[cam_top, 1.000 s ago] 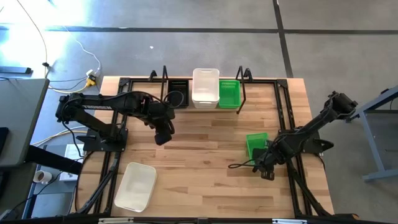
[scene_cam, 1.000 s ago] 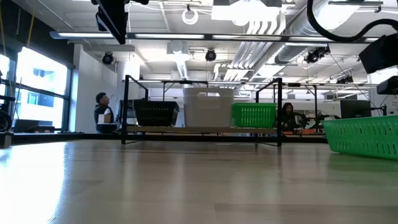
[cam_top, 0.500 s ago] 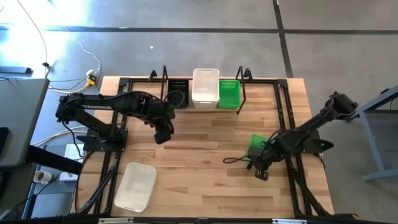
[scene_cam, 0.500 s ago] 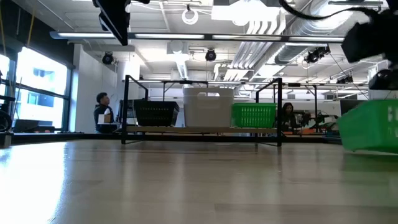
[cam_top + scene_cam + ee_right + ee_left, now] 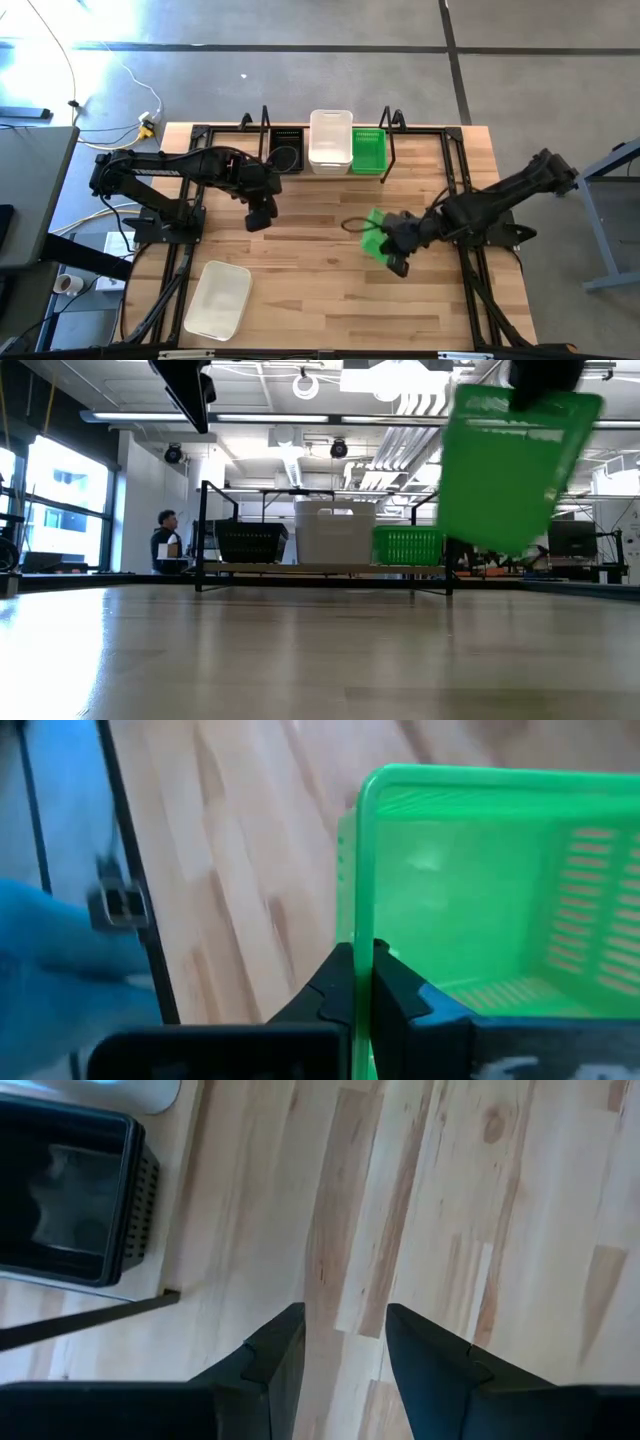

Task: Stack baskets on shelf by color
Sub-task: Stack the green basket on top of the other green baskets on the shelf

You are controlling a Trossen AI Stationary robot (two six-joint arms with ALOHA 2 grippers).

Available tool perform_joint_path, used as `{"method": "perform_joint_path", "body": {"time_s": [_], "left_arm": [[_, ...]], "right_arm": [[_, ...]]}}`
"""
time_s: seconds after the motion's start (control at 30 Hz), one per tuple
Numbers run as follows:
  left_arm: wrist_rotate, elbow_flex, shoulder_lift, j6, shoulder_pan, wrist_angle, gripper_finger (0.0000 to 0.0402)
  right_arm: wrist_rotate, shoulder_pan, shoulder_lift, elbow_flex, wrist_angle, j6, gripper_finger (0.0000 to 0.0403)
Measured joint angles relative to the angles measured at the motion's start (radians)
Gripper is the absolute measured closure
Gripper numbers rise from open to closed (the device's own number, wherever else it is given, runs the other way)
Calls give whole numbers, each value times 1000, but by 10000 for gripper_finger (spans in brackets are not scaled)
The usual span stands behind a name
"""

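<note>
Sorting is being left partly done: black, white and green baskets are sitting side by side on the shelf (image 5: 325,172) at twelve o'clock. A green basket (image 5: 378,232) is being carried mid-desk, clear of the desk, right fingers (image 5: 396,244) clamped on its rim. A white basket (image 5: 217,298) is lying at seven o'clock. Left fingers (image 5: 258,219) are being held apart, empty, blocking nothing.

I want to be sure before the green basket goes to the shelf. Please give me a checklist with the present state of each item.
1. Right gripper shut on the rim of the carried green basket: ok.
2. Basket clear of the table: ok, the low view shows it in the air.
3. Basket level: not ok, it hangs tilted.
4. Green basket on the shelf open on top for stacking: ok.
5. Left gripper out of the path: ok, open and empty above the table's left half.
</note>
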Motion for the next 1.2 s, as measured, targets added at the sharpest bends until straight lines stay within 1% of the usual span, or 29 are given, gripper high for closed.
{"method": "perform_joint_path", "body": {"time_s": [0.13, 0.27, 0.63, 0.77, 0.87, 0.93, 1.1, 1.2], "left_arm": [[0, 0, 0, 41, 0, 0, 271], [0, 0, 0, 80, 0, 0, 271], [0, 0, 0, 115, 1, 1, 271], [0, 0, 0, 114, 1, 1, 271], [0, 0, 0, 93, 1, 1, 271], [-1, 0, 0, 69, 7, 1, 271], [-18, 0, 0, 22, 39, 1, 271], [-19, 0, 0, 1, 62, 1, 271]], "right_arm": [[51, -57, 0, 79, 0, -87, 402], [142, -119, 0, 148, 0, -219, 402], [382, -294, 0, 270, 1, -696, 403], [431, -355, 0, 289, 1, -882, 403], [429, -410, 0, 293, 0, -995, 403], [412, -455, 0, 294, -1, -1039, 403], [310, -576, 9, 296, -32, -1095, 403], [259, -628, 40, 323, -98, -1123, 403]]}}
